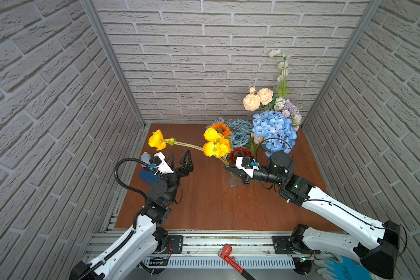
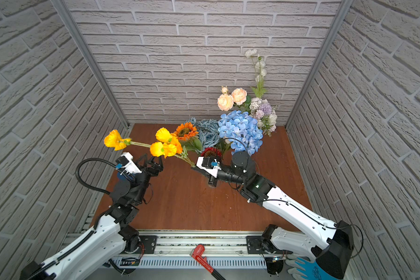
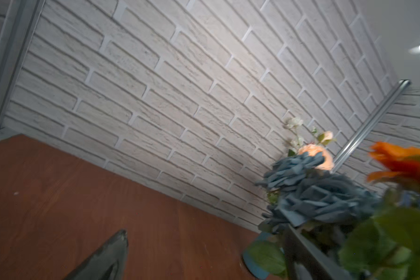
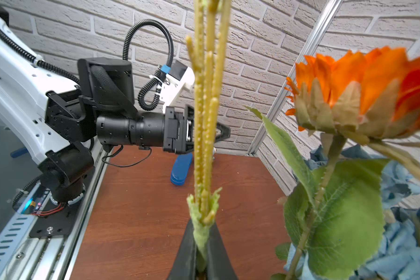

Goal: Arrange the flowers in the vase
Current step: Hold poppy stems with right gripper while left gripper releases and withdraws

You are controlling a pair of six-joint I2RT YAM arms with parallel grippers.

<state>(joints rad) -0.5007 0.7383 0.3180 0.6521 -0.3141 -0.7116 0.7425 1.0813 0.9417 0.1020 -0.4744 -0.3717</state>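
Over the middle of the table (image 1: 211, 208), the right gripper (image 1: 229, 166) is clamped on the lower stems of the yellow flowers (image 1: 216, 144). Its wrist view shows the two fingers (image 4: 187, 252) pinching the green wrap at the foot of the stem bundle (image 4: 207, 109). A clear vase (image 1: 233, 181) stands on the table directly beneath that gripper in a top view; whether the stem ends reach into it cannot be told. The yellow blooms lean leftward, and one bloom (image 1: 157, 140) on a long stem reaches out over the left gripper (image 1: 180, 153). That gripper hangs above the left part of the table with its jaws spread wide and nothing between them. A blue case (image 4: 181, 169) lies on the table beside it. The other flowers stand bunched at the back right, close to the wall (image 1: 204, 60): a hydrangea (image 1: 274, 131), blue roses (image 1: 239, 128), an orange sunflower (image 1: 220, 128) and a red sunflower (image 1: 239, 154) in front. Peach roses (image 1: 258, 98), lilac clusters (image 1: 289, 109) and tall white buds (image 1: 281, 65) rise behind them. Their stem ends are hidden by blooms and by the right arm.
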